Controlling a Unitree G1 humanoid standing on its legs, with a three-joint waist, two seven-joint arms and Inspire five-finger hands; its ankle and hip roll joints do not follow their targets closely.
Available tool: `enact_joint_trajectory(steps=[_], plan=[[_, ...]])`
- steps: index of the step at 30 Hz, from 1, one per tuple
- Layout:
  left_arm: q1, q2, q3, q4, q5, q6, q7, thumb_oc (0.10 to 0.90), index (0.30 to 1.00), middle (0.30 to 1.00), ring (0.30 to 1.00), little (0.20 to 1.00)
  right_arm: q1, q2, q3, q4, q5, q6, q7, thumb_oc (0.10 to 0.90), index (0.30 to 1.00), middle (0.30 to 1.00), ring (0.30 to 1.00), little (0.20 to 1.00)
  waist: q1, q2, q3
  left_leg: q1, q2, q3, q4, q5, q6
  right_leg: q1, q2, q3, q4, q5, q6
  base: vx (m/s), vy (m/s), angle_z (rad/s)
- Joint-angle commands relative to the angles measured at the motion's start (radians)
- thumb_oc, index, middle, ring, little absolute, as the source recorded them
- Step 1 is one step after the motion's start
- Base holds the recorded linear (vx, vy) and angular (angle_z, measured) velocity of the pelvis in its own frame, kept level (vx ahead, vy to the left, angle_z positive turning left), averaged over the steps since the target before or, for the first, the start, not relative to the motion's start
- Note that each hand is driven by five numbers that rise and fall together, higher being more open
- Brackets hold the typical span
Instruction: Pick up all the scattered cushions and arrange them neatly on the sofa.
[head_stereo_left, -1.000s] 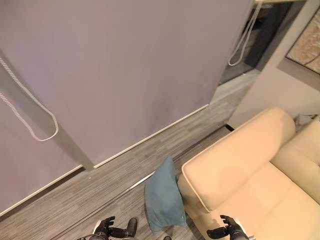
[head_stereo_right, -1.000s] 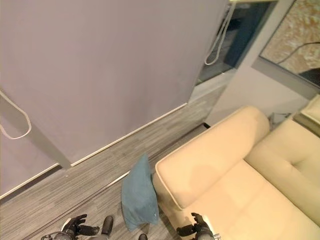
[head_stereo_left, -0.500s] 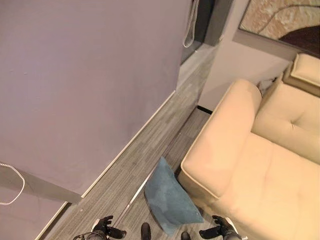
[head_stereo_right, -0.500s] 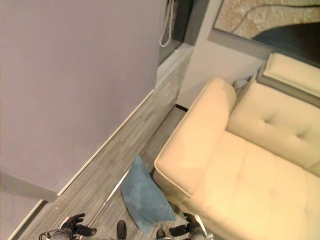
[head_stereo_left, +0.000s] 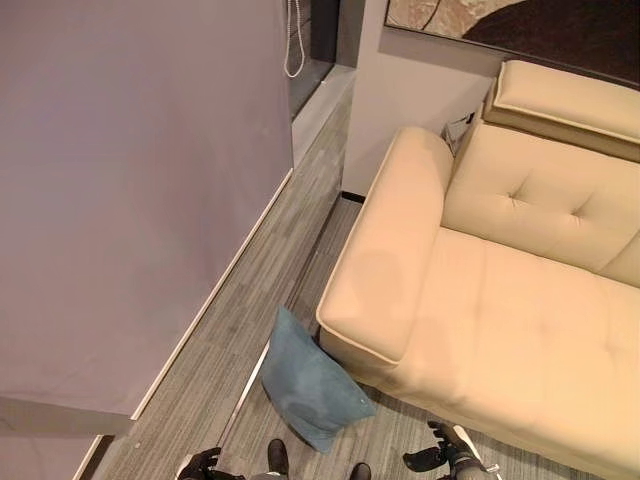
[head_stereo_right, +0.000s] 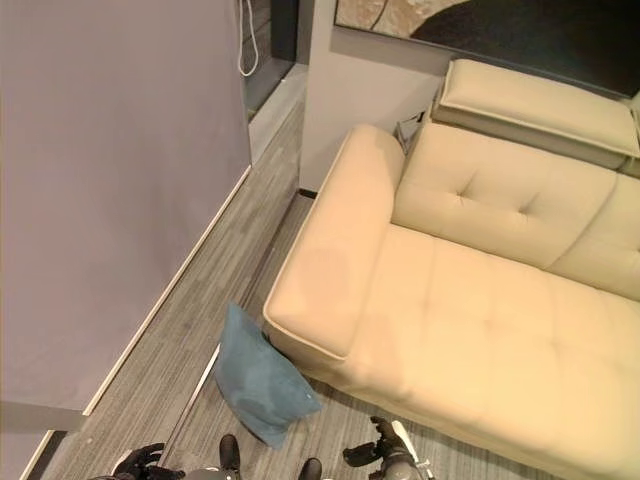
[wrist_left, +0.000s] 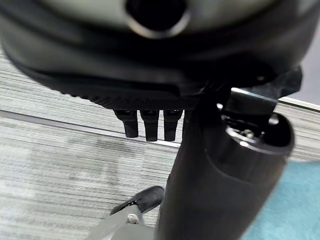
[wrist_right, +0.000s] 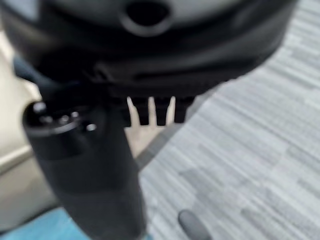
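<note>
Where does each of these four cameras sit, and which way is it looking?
Left eye view: on the head, looking down at the blue cushion leaning on the cream sofa; both hands at the bottom edge.
Right eye view: beside it, the same scene.
Left wrist view: along the left hand, at floor and cushion.
Right wrist view: along the right hand, at floor and sofa.
All share the cushion.

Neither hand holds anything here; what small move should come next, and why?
Probably lower toward the blue cushion and bring the left hand and right hand to it. It leans on the floor against the sofa arm's front corner, between both open hands, which hang apart from it.
</note>
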Motion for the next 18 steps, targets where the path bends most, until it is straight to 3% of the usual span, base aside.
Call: enact_joint_trajectory(steps=[1,4,8,10,11,18], plan=[[-0.060,-0.010,-0.014,0.003,0.024,-0.034,0.004,0.800,0.900,0.900,0.900,0.900,-0.052,-0.029,0.011,-0.043,-0.002,-0.033,-0.038,0.800,0.900,0.900,0.900,0.900,-0.004,-0.032,0.049,-0.072,-0.070,-0.100,0.112,-0.127,-0.039,0.010,-0.022,0.077,-0.065,0.011,0.071,-0.15,-0.020,0.17],[-0.069,-0.021,-0.026,0.003,0.007,-0.035,0.004,0.800,0.900,0.900,0.900,0.900,-0.057,-0.032,0.015,-0.035,0.002,-0.037,-0.041,0.800,0.900,0.900,0.900,0.900,0.004,-0.037,0.052,-0.100,-0.084,-0.221,0.128,-0.134,-0.062,-0.003,-0.026,0.081,-0.064,0.018,0.068,-0.05,0.011,-0.01],[-0.074,-0.026,-0.039,0.003,0.000,-0.034,0.007,0.800,0.900,0.900,0.900,0.900,-0.057,-0.032,0.013,-0.037,0.011,-0.040,-0.037,0.800,0.900,0.900,0.900,0.900,0.005,-0.039,0.042,-0.107,-0.044,-0.275,0.111,-0.121,-0.074,0.002,-0.040,0.093,-0.072,0.025,0.079,0.07,0.105,-0.11],[-0.077,-0.030,-0.045,-0.001,0.003,-0.032,0.004,0.800,0.900,0.900,0.900,0.900,-0.056,-0.033,0.004,-0.054,0.017,-0.039,-0.021,0.800,0.900,0.900,0.900,0.900,0.001,-0.013,0.041,-0.073,-0.020,-0.280,0.041,-0.102,-0.077,0.009,-0.051,0.103,-0.052,0.009,0.085,0.14,0.347,-0.08],[-0.086,-0.026,-0.048,-0.006,0.004,-0.033,0.008,0.800,0.900,0.900,0.900,0.900,-0.070,-0.030,0.005,-0.063,0.018,-0.038,-0.024,0.800,0.900,0.900,0.900,0.900,-0.003,-0.007,0.051,-0.075,-0.033,-0.286,0.036,-0.100,-0.074,-0.023,-0.072,0.114,-0.019,0.012,0.089,0.07,0.359,-0.15],[-0.112,-0.004,-0.044,-0.003,-0.011,-0.046,0.025,0.800,0.900,0.900,0.900,0.900,-0.118,-0.012,0.026,-0.066,0.014,-0.029,-0.035,0.800,0.900,0.900,0.900,0.900,0.002,-0.004,0.090,-0.124,-0.073,-0.227,0.054,-0.113,-0.046,-0.120,-0.124,0.158,0.009,0.057,0.114,-0.05,0.170,-0.17]])
